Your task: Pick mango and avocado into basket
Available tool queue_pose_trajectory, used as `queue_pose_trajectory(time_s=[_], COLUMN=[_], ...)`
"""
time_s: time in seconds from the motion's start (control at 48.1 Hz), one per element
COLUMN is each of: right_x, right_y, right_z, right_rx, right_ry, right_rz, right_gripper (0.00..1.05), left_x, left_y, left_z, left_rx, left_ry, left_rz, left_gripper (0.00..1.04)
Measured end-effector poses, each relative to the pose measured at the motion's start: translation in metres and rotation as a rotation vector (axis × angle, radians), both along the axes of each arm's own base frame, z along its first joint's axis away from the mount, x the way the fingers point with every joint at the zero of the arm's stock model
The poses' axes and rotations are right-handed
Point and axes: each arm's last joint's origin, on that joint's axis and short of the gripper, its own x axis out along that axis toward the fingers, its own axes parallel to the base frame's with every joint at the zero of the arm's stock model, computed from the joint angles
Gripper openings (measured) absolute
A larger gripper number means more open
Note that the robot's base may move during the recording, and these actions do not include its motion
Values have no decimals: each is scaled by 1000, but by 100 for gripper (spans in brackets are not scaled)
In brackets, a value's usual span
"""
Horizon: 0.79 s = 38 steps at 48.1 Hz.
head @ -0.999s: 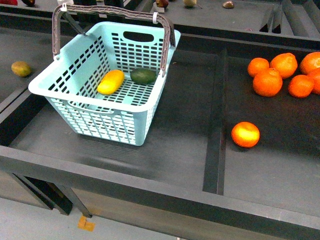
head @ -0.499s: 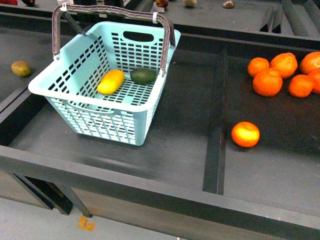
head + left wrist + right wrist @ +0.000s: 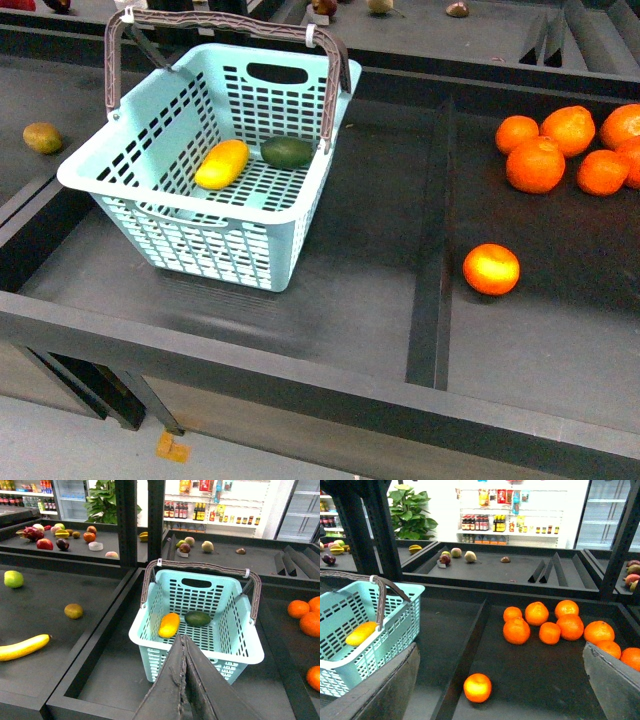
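Both fruits sit on the floor of the basket [image 3: 120, 180], and across the last second I see nothing shift in the front view: the mango [image 3: 221, 164] lies toward the basket's near-left part, the avocado [image 3: 287, 152] just beside it toward the far wall, the two close but seemingly not touching. The basket stands in the middle compartment of the shelf [image 3: 350, 300], toward its far-left corner, handles [image 3: 220, 22] up. Neither arm shows in the front view. My left gripper [image 3: 184, 680] has its fingers pressed together with nothing between them, looking down at the basket from the near side; my right gripper [image 3: 500, 680] has its fingers spread wide and bare (only their tips show). I judge the task complete: nothing is left to pick. The oranges [image 3: 560, 145] and the lone orange [image 3: 491, 269] in the right compartment are not mine to touch.
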Motion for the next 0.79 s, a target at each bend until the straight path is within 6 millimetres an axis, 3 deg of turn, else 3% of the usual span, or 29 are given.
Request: queue_pose_trajectory(time_s=[0.104, 0.458, 0.666, 0.791], right_x=[0, 0, 0, 0], right_y=[0, 0, 0, 0], right_z=[0, 0, 0, 0], right_rx=[0, 0, 0, 0], right_ry=[0, 0, 0, 0], right_rz=[0, 0, 0, 0], right_gripper=[97, 97, 97, 97], left_x=[-11, -11, -11, -11], left_y=[0, 0, 0, 0], left_z=[-3, -3, -3, -3], left_rx=[0, -1, 0, 0], left_ry=[10, 5, 5, 6], left_rz=[-1, 0, 0, 0], left_gripper=[3, 4, 44, 74])
